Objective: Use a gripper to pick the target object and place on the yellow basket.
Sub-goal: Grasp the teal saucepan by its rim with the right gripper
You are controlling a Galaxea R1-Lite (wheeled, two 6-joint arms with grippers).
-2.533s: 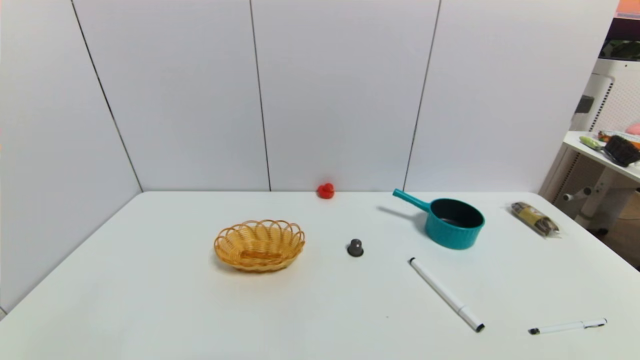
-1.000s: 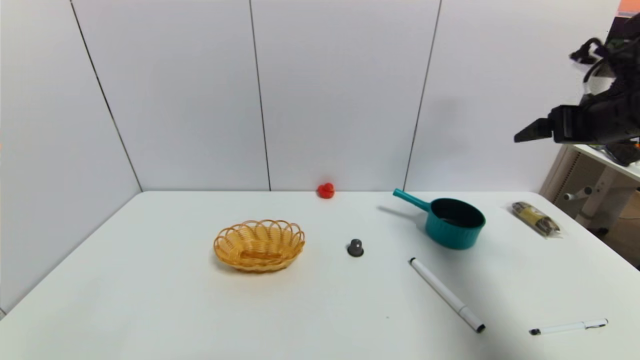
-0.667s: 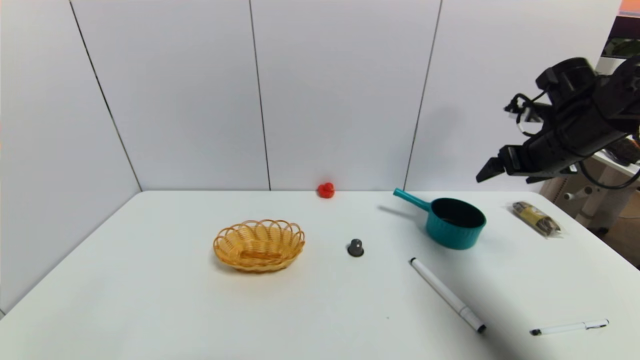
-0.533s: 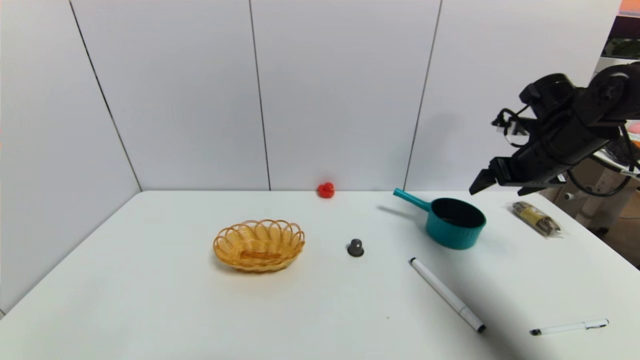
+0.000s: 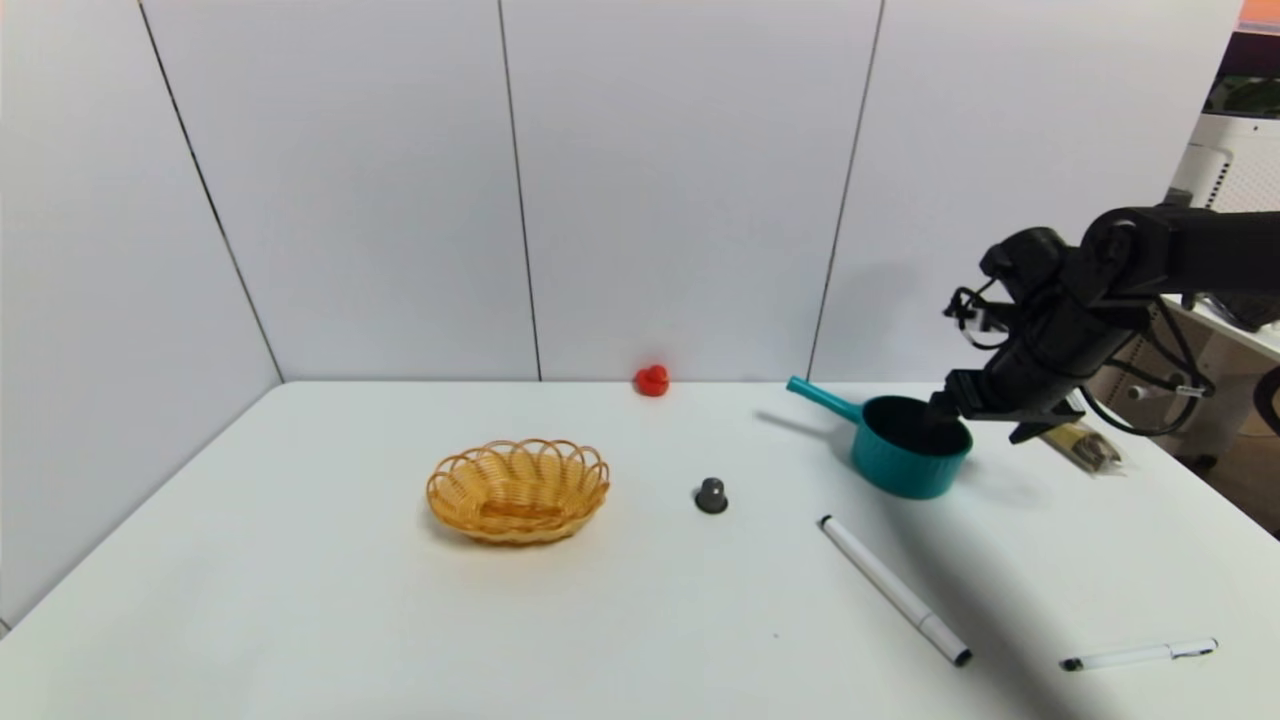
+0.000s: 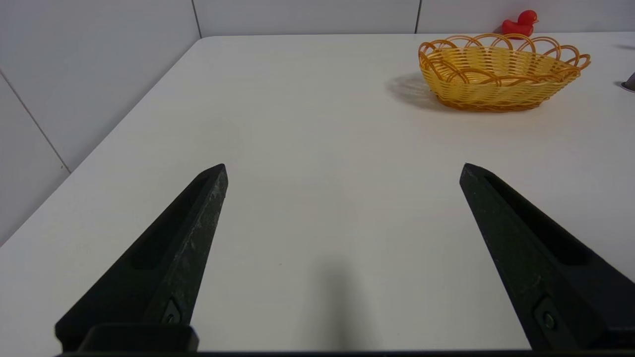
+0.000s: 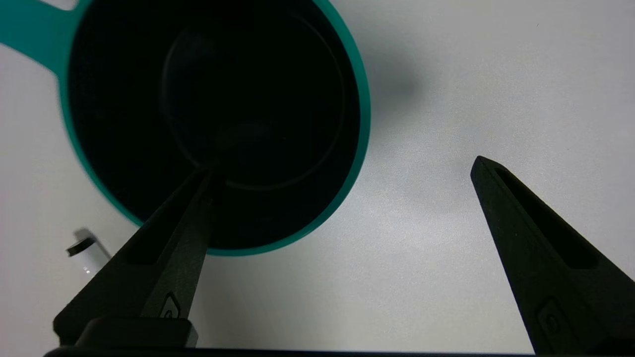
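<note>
Lowered onto the teal saucepan (image 5: 910,447), the right claw (image 7: 342,166) shows in the head view and its wrist view: spread, straddling the rim.

Right end effector (image 5: 985,412) covers the far-right rim of the teal saucepan (image 5: 905,458) in the head view; contact can't be confirmed there. It also hides part of the wrapped packet (image 5: 1085,447) behind it. Right wrist view: saucepan (image 7: 354,163) handle is cut off at the frame edge, its interior too dark to read; a pen (image 7: 87,250) beside one finger is mostly hidden. Left end effector (image 6: 342,171) isn't visible in the head view.
</note>
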